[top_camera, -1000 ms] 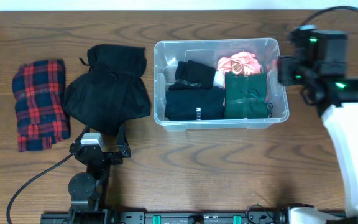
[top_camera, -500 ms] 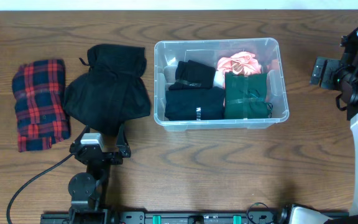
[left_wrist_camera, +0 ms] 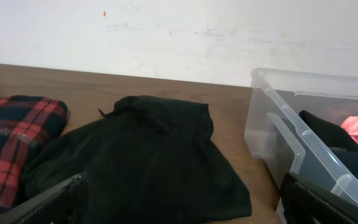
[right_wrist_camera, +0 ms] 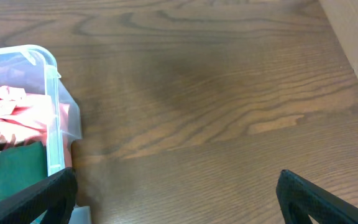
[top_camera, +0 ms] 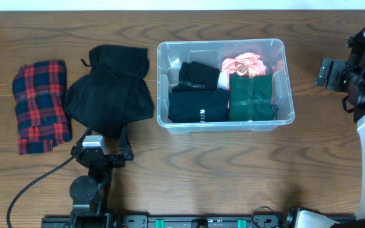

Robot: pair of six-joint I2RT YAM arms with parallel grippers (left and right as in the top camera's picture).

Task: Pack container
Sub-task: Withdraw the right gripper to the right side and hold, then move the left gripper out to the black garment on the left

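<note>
The clear container sits mid-table, holding folded black clothes, a green piece and a pink piece. A loose black garment lies left of it, and a red-and-blue plaid cloth lies further left. My left gripper rests open at the black garment's near edge; in the left wrist view the garment fills the space between its fingers. My right gripper hangs open to the right of the container, with only bare table between its fingers.
In the right wrist view the container's corner is at the left, with wood table beyond. A pale wall runs along the table's far edge. A black cable trails from the left arm's wrist at the front left.
My right arm has drawn back from the container's right end to the right, and its jaws have opened wide. The left arm and the clothes have not moved.
</note>
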